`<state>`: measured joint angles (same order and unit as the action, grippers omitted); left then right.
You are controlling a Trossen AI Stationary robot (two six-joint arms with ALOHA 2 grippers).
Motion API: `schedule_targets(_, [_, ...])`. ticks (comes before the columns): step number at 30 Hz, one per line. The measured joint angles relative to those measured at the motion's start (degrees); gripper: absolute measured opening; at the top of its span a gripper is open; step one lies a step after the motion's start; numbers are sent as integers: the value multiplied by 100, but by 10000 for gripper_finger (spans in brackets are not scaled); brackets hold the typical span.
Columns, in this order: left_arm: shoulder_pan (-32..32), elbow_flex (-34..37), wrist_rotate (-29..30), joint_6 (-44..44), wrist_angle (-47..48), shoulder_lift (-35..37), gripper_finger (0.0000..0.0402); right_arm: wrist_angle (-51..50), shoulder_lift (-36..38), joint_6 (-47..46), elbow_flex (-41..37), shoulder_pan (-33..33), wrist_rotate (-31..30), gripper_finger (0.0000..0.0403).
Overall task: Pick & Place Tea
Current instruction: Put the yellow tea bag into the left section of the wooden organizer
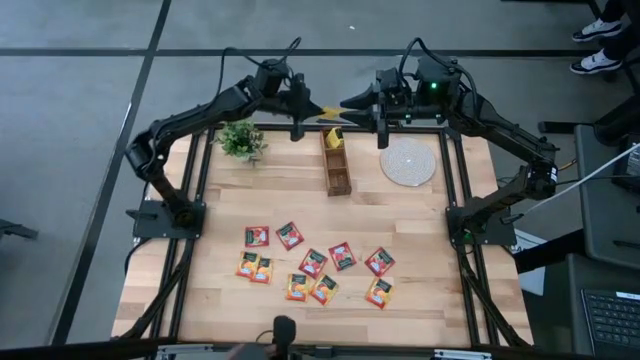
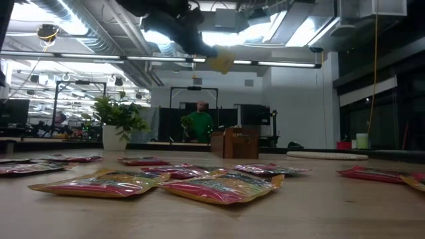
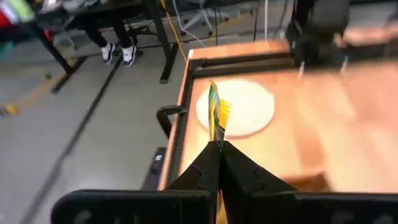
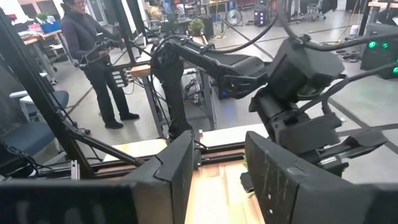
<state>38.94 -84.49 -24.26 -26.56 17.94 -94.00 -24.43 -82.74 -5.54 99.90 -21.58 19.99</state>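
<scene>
My left gripper is raised over the table's far edge, shut on a yellow tea sachet, which also shows high up in the low view. Facing it from the right, my right gripper stands open with nothing between its fingers. Several more tea sachets, red, orange and yellow, lie flat on the near half of the wooden table. A brown wooden box stands below the grippers, with something yellow in its far end. My left gripper pinches the yellow sachet by one edge between its two shut fingers. The fingers slant down toward the table's right side. The sachet sticks out past the fingertips, seen edge-on, lifted well clear of the table.
A small potted plant stands at the far left, and a round pale mat lies right of the box. Black frame rails run along the table's sides. People stand in the room beyond.
</scene>
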Motion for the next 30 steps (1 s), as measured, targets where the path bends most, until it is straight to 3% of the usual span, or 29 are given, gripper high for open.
schedule_targets(9, [162,-9,-13,-2726,31,-226,2,-80,0,5,0,0,-1,147])
schedule_targets(21, [221,-9,907,-4565,79,-548,2,-103,0,59,0,-37,-5,147])
schedule_targets(30, [78,-9,1236,-5938,554,-598,2,-183,0,279,0,-37,-299,147])
